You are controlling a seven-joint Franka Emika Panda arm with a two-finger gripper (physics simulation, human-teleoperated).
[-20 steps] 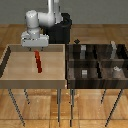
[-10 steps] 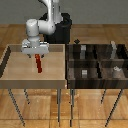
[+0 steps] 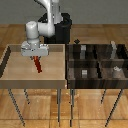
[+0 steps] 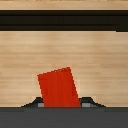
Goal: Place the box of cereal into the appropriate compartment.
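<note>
The box of cereal [image 3: 38, 65], a small thin red box, lies in the light wooden tray [image 3: 15, 75] at the exterior view's left. My gripper [image 3: 36, 57] hangs straight over the box's far end, with its fingertips down at the box. In the wrist view the box of cereal [image 4: 59, 89] sits slightly tilted between the two dark fingertips [image 4: 31, 103], which press against the box's sides. The gripper [image 4: 61, 103] is closed on the box.
A dark bin [image 3: 98, 61] divided into several compartments stands at the exterior view's right, touching the tray. Small grey blocks [image 3: 84, 72] sit in its compartments. The tray's raised rim [image 3: 64, 62] lies between the box and the bin.
The gripper has come down from above the tray onto the red box. The box has turned a little, its far end shifting to the left.
</note>
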